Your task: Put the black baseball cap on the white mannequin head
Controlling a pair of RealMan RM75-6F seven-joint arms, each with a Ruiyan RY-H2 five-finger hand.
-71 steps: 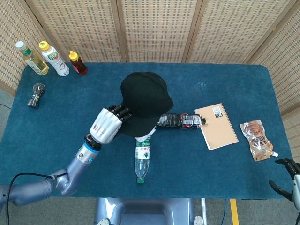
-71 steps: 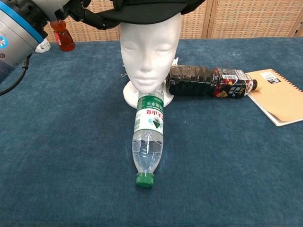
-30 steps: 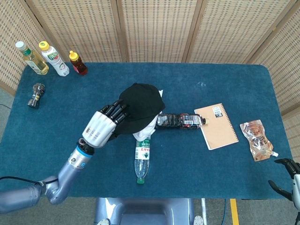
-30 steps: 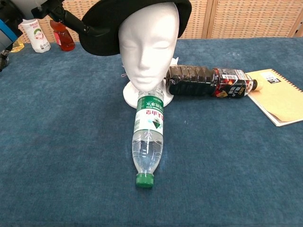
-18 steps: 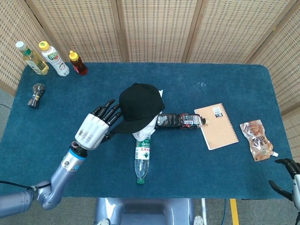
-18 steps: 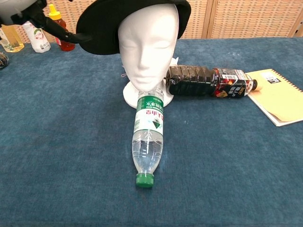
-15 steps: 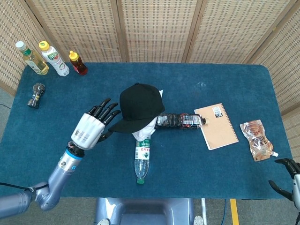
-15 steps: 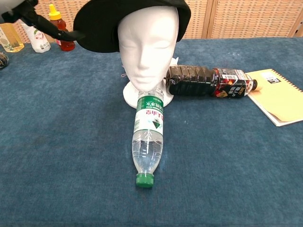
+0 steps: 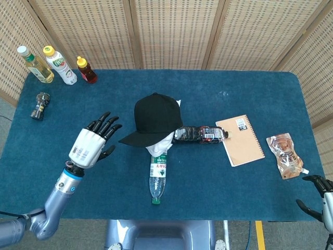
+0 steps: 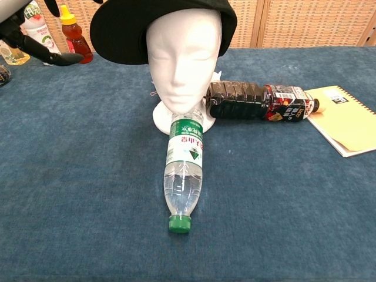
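The left hand (image 9: 89,146) has a white shell on its back bearing small dark markings, and black fingers (image 9: 105,121). A silver wrist follows, ringed by a blue band, then a metallic grey arm (image 9: 46,219). The right hand (image 9: 318,202) shows as dark fingers and part of a pale shell at the frame's edge

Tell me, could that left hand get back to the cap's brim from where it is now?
Probably yes. The left hand is open, apart from the black baseball cap on the white mannequin head, and only bare table lies between hand and brim.
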